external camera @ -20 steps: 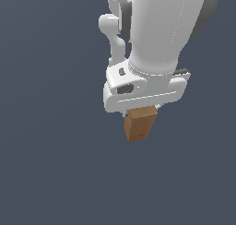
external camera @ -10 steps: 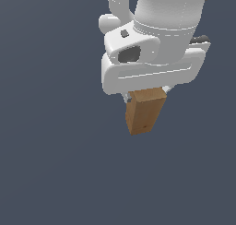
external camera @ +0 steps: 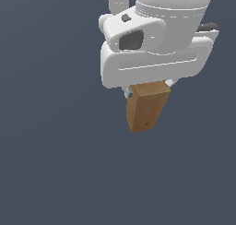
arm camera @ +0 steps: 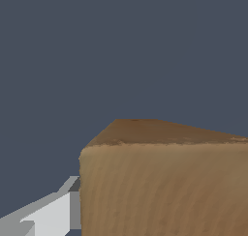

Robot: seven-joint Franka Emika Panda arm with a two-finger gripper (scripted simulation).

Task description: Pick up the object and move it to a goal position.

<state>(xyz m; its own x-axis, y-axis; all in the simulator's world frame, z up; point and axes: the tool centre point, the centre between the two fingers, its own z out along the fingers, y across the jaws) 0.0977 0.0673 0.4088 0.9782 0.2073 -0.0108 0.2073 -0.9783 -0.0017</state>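
Note:
The object is a small brown wooden block [external camera: 146,108], boxy with plain faces. It hangs below the white gripper [external camera: 148,91], held between the fingers, whose tips are mostly hidden behind the hand and the block. The block is tilted slightly. In the wrist view the block [arm camera: 164,182] fills the lower part of the picture, with one grey-white finger [arm camera: 53,211] pressed against its side. No goal marker shows in either view.
A plain dark grey-blue background surrounds the arm in both views. No other objects, edges or surfaces show.
The gripper with the block has come closer to the exterior camera and looks larger. The block stays held between the fingers.

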